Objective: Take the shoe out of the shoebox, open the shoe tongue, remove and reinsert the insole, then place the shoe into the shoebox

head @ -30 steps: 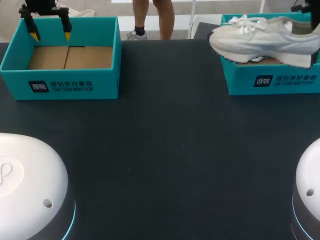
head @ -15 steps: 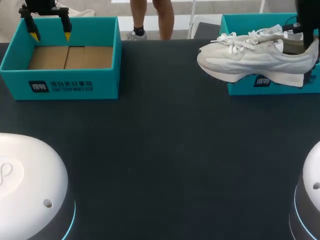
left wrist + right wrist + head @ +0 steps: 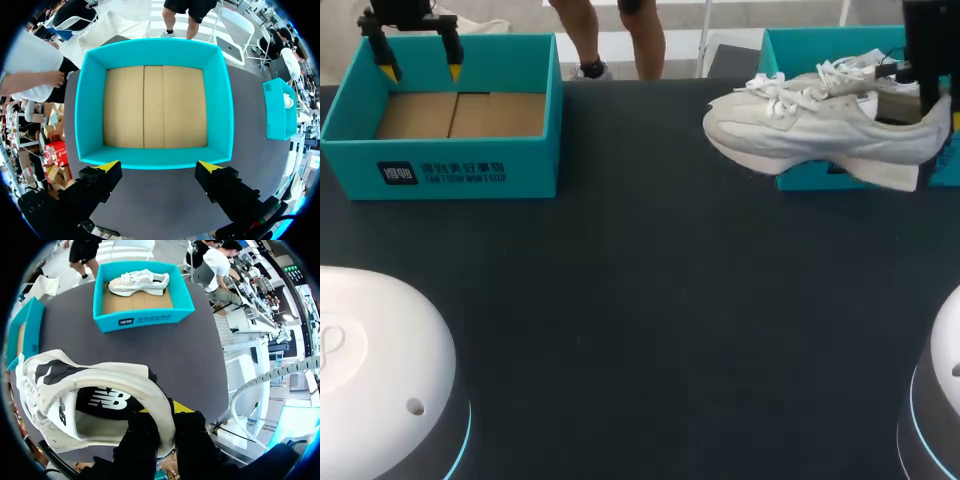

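Hanging by its heel from the right claw (image 3: 162, 425), the white shoe (image 3: 810, 135) is out of its shoebox rn. Right wrist view shows it best: the fingers (image 3: 182, 432) are clenched on the heel collar, one inside the shoe (image 3: 90, 400) and one on the outside, w/ a bit of yellow tip peeking out next to the collar. In the head view the right claw (image 3: 925, 100) comes down at the heel end. The toe points toward my left side, laces on top, and the shoe's body overlaps the front wall of the right shoebox (image 3: 800, 45).

That right shoebox (image 3: 145, 315) is teal w/ a brown cardboard floor. There's a second white shoe (image 3: 139, 282) lying inside it, well apart from the one being held.

Left claw (image 3: 420, 70) is released, fingers spread wide and gripping nothing. It sits over the near wall of the left shoebox (image 3: 440, 165). From its own wrist view the left claw (image 3: 159, 167) hovers by that near wall, looking down into the left shoebox (image 3: 90, 100), brown cardboard floor showing.

Both boxes sit on the dark surface (image 3: 650, 300), one at each far corner.
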`<state>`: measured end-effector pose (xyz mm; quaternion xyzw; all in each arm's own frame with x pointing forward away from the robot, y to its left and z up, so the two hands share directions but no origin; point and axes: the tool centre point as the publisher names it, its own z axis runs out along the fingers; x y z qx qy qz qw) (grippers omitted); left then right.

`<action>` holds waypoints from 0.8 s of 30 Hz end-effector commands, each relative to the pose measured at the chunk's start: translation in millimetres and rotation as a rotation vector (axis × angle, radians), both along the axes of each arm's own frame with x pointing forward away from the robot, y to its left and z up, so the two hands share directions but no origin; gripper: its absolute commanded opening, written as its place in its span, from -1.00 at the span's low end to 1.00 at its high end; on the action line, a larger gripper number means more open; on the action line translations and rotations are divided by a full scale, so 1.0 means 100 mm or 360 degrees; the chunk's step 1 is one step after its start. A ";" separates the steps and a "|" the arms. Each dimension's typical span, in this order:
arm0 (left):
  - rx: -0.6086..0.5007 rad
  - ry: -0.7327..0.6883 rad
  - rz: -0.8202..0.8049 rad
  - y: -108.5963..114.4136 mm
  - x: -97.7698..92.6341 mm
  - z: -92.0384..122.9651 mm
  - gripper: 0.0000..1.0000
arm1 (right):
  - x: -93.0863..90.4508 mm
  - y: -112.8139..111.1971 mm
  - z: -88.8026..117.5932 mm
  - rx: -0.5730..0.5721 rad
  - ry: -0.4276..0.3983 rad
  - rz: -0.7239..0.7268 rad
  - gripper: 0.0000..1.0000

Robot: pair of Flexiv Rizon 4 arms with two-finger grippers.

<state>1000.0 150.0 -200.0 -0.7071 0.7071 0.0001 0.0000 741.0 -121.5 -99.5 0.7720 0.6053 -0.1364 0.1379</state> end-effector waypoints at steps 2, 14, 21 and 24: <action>0.0000 0.0000 0.0000 0.00 0.00 0.00 1.00 | -0.41 0.29 0.09 -0.0017 -0.0031 0.0012 -1.00; 0.0000 0.0000 0.0000 0.00 0.00 0.00 1.00 | -1.02 0.68 -0.01 -0.0022 0.0020 -0.0112 -1.00; 0.0000 0.0000 0.0000 0.00 0.00 0.00 1.00 | -1.12 0.75 -0.08 -0.0046 0.0024 -0.0140 -1.00; 0.0000 0.0000 0.0000 0.00 0.00 0.00 1.00 | -1.12 0.75 -0.08 -0.0046 0.0024 -0.0140 -1.00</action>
